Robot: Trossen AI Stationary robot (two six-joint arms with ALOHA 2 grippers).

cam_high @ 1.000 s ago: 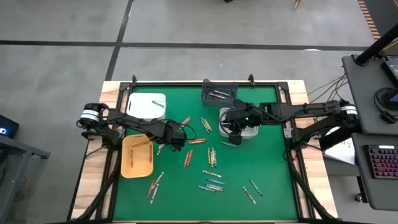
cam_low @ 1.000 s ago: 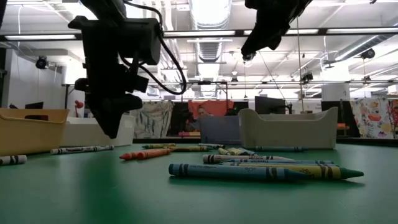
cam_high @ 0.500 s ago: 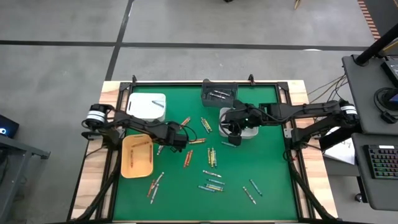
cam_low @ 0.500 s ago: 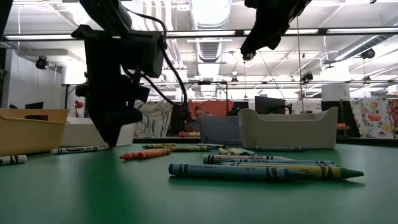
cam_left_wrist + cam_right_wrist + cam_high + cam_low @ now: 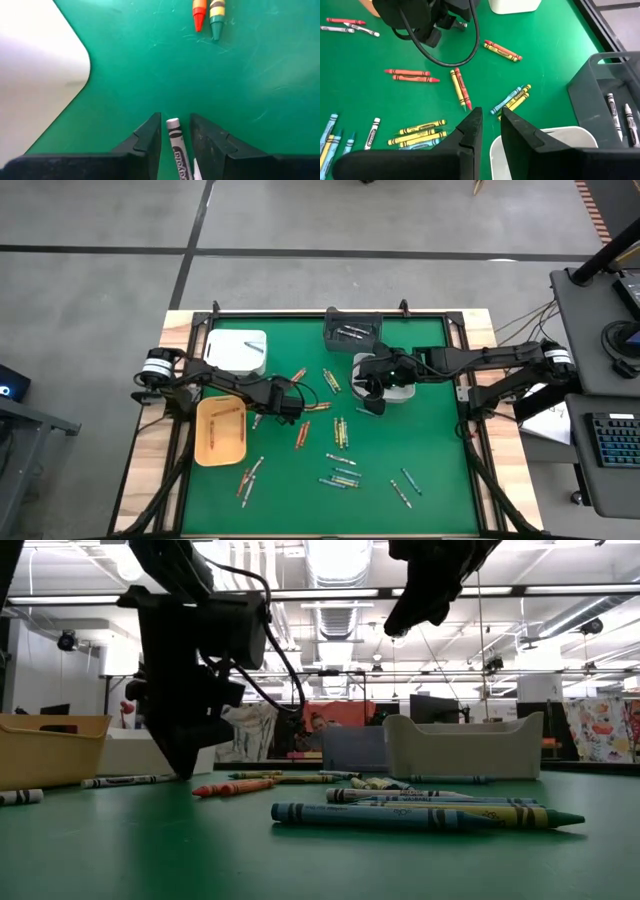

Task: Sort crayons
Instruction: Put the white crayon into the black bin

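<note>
The green mat is the landmark: a dark raised frame runs round it, and wooden table edge shows outside its left and right sides. Along the mat's far edge sit a white bin at the left corner and a dark grey bin near the middle, with grey-white crayons inside it; a second white bin stands just in front of the grey one, and a tan bin lies on the mat's left side. The crayons are scattered over the mat's middle and near half, leaving bare green along the right side and the near left corner. The left gripper is low over the mat between the tan bin and the middle scatter, its fingers narrow with a grey-white crayon between them; whether they press on it I cannot tell. That crayon's long axis runs along the fingers, its blunt end just past the tips toward a red-orange and a green crayon lying side by side, tips pointing back at the gripper. The right gripper hangs above the front white bin's rim, fingers narrow, nothing visible between them. On the mat most crayons lie in parallel pairs at varied angles; the near blue and yellow ones lie across the low view.
</note>
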